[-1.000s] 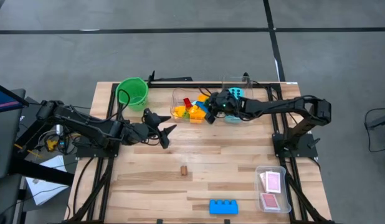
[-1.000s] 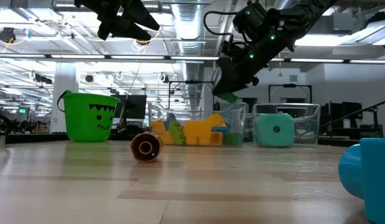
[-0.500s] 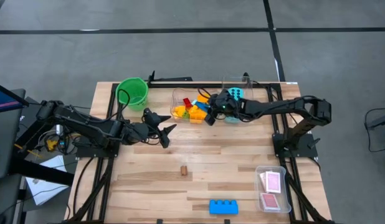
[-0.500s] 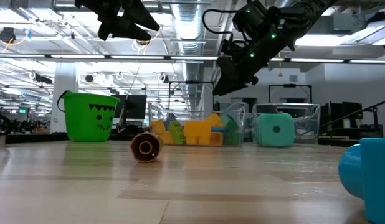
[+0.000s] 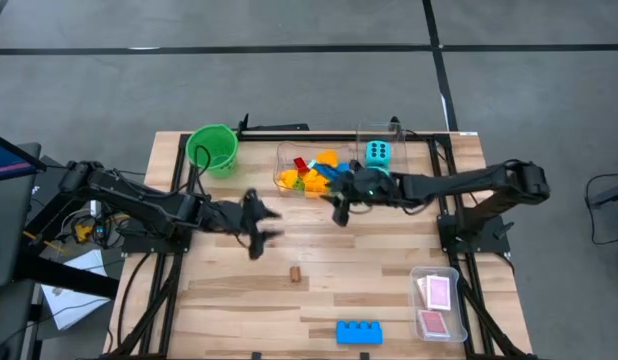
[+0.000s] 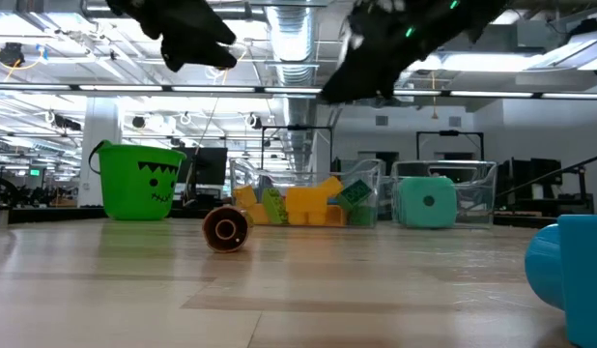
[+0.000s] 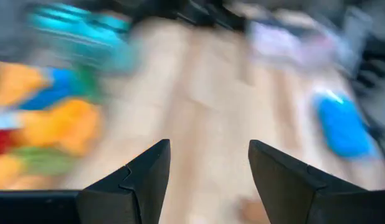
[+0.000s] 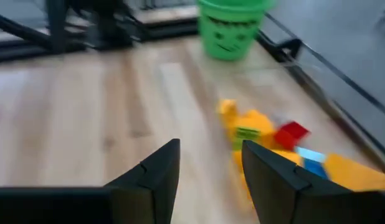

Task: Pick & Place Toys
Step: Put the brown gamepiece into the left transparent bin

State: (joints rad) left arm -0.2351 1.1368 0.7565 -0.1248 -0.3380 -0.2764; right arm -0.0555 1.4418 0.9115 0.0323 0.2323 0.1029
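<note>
high view: the pile of small building blocks lies at the far middle of the counter, inside a clear tub, just beside a second clear tub holding a cyan die. a larger blue block lies alone at the near edge, its long axis running left to right across the counter, studs facing the far side. a small brown piece sits mid-counter. pink-and-white cards rest in a clear tray at the near right. a green bucket stands at the far left.

right hand hovers just in front of the block pile, fingers apart, nothing between them in the right wrist view. left hand hovers over bare counter, fingers apart and empty.

judgement: the blocks look light, rigid and smooth, so they may slip or skate if pinched at a corner; a grip across two flat parallel sides is advisable. for the blue block, take it across its short width at mid-length. the cards are thin and flat, hard to lift from the tray floor.
</note>
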